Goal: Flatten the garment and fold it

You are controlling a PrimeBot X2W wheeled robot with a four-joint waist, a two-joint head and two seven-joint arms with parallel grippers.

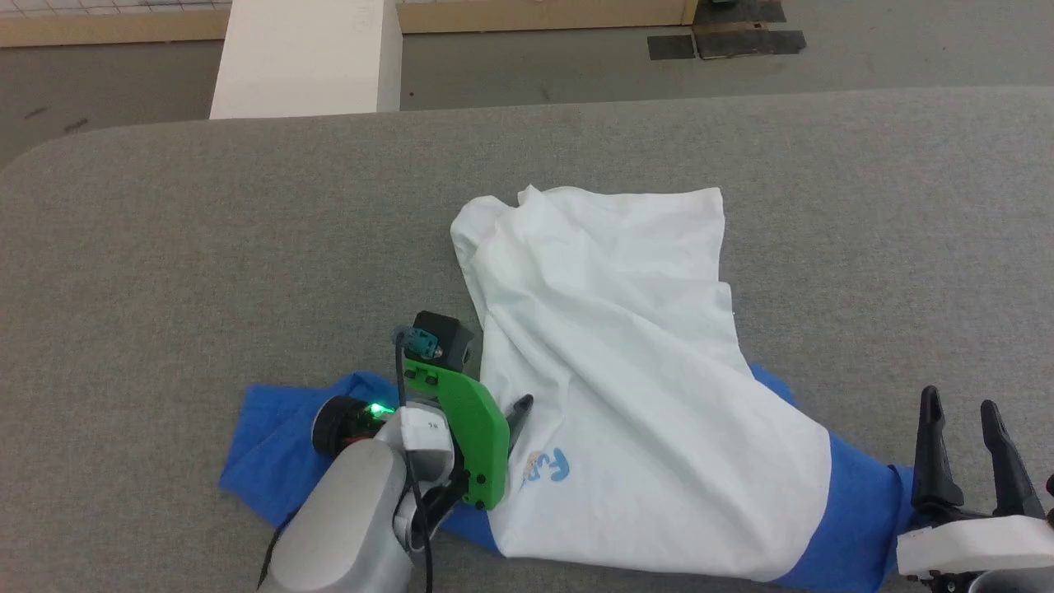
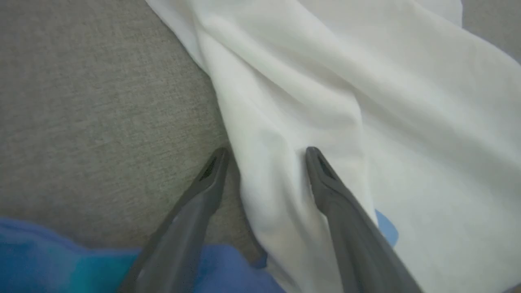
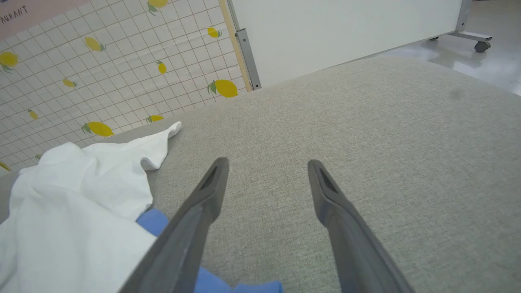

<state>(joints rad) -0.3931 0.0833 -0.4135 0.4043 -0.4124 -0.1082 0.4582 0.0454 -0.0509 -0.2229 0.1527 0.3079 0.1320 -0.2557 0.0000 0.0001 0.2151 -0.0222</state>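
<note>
The garment [image 1: 626,346] lies crumpled on the grey table, its white body creased and running diagonally. One blue sleeve [image 1: 272,445] spreads at the near left and another [image 1: 856,511] at the near right. Blue lettering [image 1: 552,469] shows on the chest. My left gripper [image 1: 510,424] is open at the white body's left edge. In the left wrist view that gripper [image 2: 266,152] straddles the edge, one finger over the table, the other over the garment [image 2: 366,101]. My right gripper [image 1: 959,403] stands open above bare table [image 3: 366,162], just right of the blue sleeve, holding nothing.
The grey fabric table [image 1: 165,247] reaches well to the left, right and far side of the garment. Beyond its far edge stand a white block [image 1: 305,58] and dark floor mats [image 1: 725,37]. A lemon-patterned wall [image 3: 81,81] and a white wheeled panel [image 3: 346,28] stand behind.
</note>
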